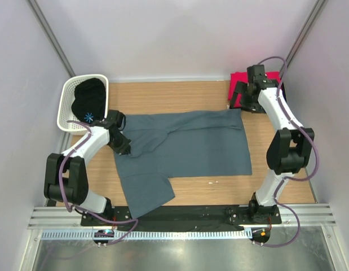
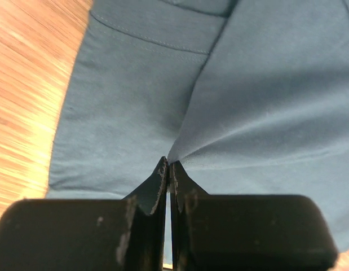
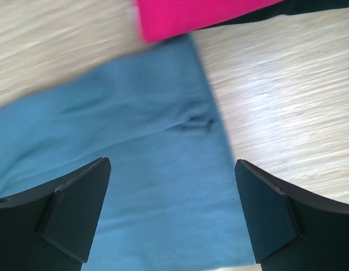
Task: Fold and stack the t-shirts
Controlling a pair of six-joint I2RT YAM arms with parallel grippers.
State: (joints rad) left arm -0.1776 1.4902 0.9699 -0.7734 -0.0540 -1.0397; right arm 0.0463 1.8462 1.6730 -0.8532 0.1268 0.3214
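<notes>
Looking like a robotics lab test cell to me, definitely not somebody's house. Plain white panels [image 1: 163, 39] are boxing in a small wooden table [image 1: 180, 96] on three sides, with metal struts [image 1: 50, 34] running up at 11 and 1 o'clock. Two robot arms [image 1: 87, 144] are sitting bolted to a black plate [image 1: 191, 213] on aluminium rails [image 1: 180, 223] at 6 o'clock, and purple cables [image 1: 317, 155] are looping off them.
</notes>
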